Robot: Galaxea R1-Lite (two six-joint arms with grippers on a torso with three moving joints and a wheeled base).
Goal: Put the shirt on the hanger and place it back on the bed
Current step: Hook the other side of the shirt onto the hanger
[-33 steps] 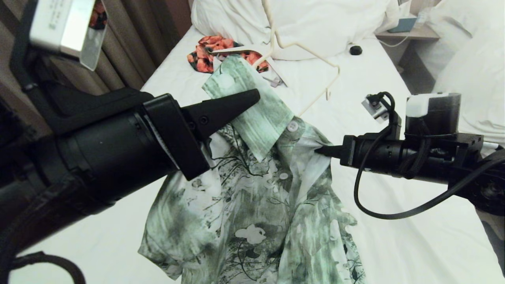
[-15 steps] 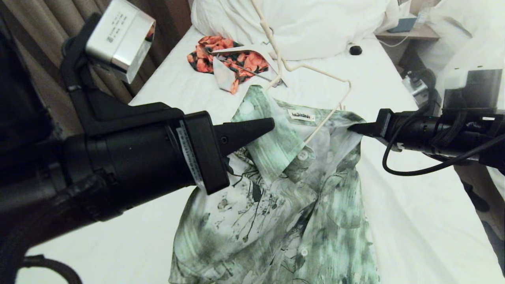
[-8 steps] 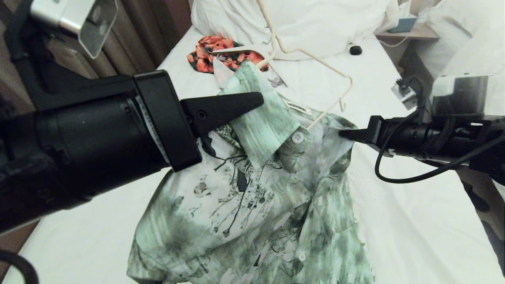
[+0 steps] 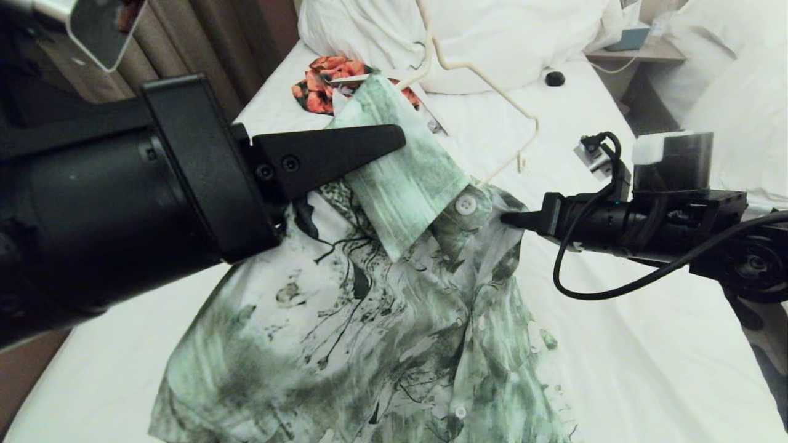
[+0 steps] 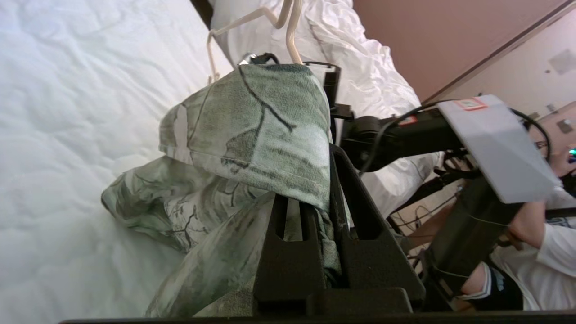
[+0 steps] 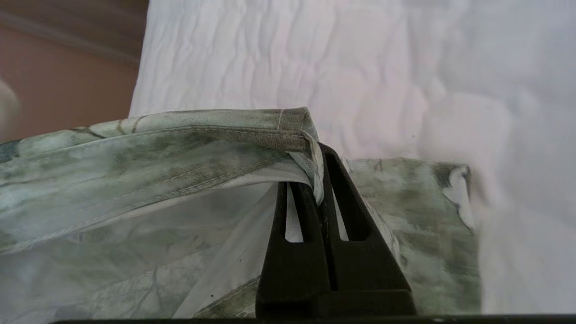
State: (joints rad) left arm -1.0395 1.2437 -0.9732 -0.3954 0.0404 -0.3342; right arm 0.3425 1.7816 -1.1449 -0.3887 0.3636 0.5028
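The green and white shirt (image 4: pixel 394 307) hangs by its collar between both grippers above the bed (image 4: pixel 646 344), its lower part lying on the sheet. My left gripper (image 4: pixel 397 132) is shut on the collar's left side, with cloth draped over its fingers (image 5: pixel 321 189). From the right, my right gripper (image 4: pixel 505 218) is shut on the front edge next to the top button, and the hem is pinched at the fingertips (image 6: pixel 317 180). The cream wire hanger (image 4: pixel 486 74) stands behind the collar. One thin arm of it runs down into the neck opening and its hook leaves the picture's top.
An orange-red floral garment (image 4: pixel 320 83) with a wide white hanger (image 4: pixel 369 77) lies near the big white pillow (image 4: pixel 492 37). A small black object (image 4: pixel 554 78) rests beside the pillow. A nightstand (image 4: pixel 640 49) and another bed (image 4: pixel 739 111) stand to the right. A person (image 5: pixel 540 234) sits behind.
My right gripper has drawn its shirt edge down and towards the left gripper, and the neck label is covered. The left arm has come closer to the camera. The shirt's body has spread to the near left.
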